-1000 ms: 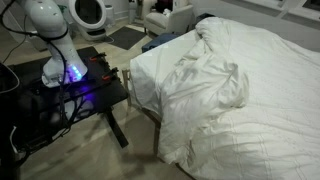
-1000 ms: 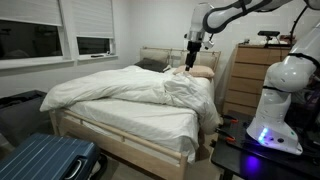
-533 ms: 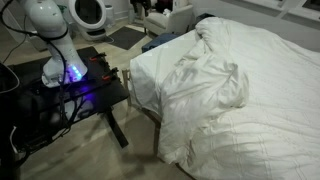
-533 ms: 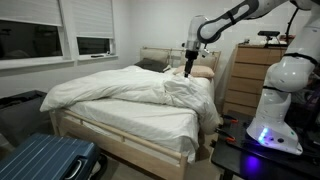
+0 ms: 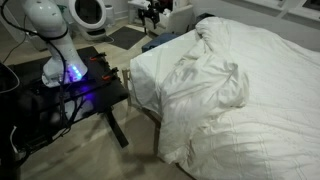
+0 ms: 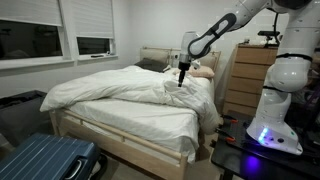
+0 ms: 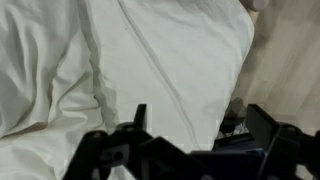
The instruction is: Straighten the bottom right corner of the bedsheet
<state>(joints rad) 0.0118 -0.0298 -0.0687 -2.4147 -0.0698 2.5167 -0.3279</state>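
One pincer (image 6: 181,85), fingers (image 7: 137,115) spread wide with nothing between them, hangs tip-down over the foot end of the bed, by the blue suitcase. Bedsheet (image 5: 250,90) covers nearly the whole bed, long axis running headboard end to foot end. A bunched ridge (image 5: 205,85) of folds lies across the bed, from side to side. In the wrist view the sheet fills only part of the frame under the pincer, creases slanting across it. The bottom right corner (image 7: 235,35) shows there as a blunt rounded edge pointing toward the upper right of that view, draped past the bed's edge. Contact between pincer and cloth: cannot tell.
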